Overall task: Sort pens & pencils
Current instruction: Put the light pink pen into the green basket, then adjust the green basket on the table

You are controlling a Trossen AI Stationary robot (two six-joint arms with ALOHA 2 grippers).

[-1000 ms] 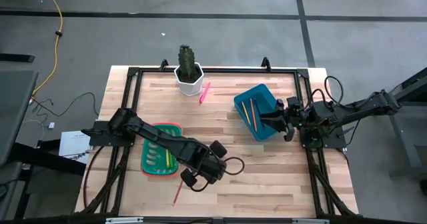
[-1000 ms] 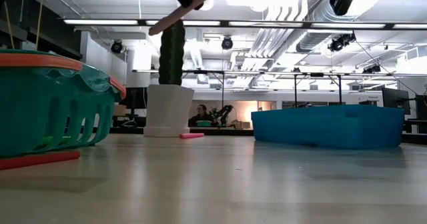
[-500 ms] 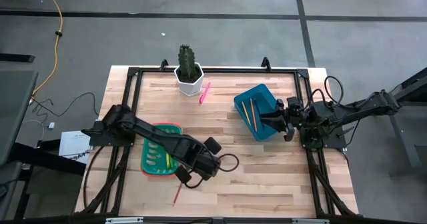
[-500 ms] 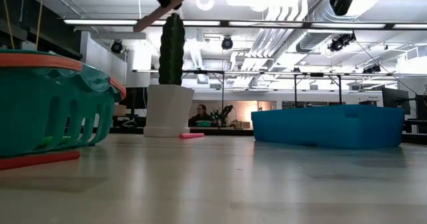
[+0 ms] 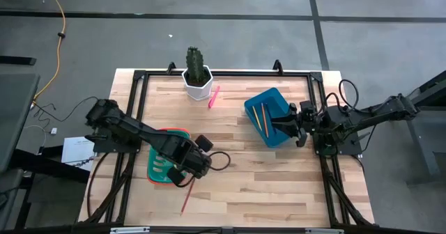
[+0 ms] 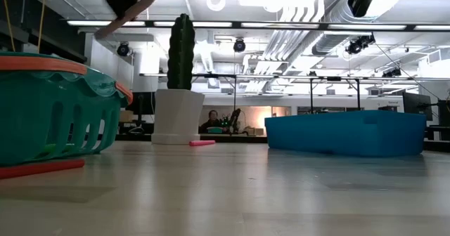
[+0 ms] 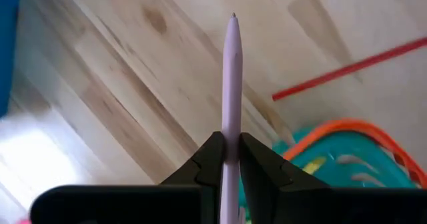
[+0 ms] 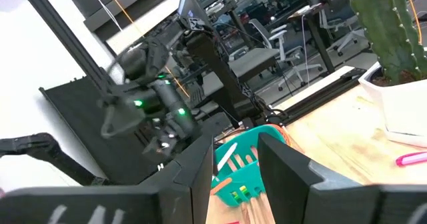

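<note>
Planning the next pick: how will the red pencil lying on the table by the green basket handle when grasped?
The red pencil looks long, thin and straight, so probably stiff and light. Lying flat on the smooth wooden table, it may roll or skid if nudged sideways.

The wide middle of the pale wooden bench (image 5: 230,143) lies bare between the teal slotted plastic basket with an orange rim (image 5: 159,170) on the left and the blue plastic bin (image 5: 268,115) on the right, so a pincer could pass there. At the far edge a green cactus in a white pot (image 5: 197,74) stands upright, a hot-pink pen (image 5: 213,96) just beside it. A thin red pencil (image 5: 186,199) lies near the front edge. The left pincer (image 5: 187,171) hangs over the basket's right rim; the right pincer (image 5: 293,122) sits at the bin's right side.
</note>
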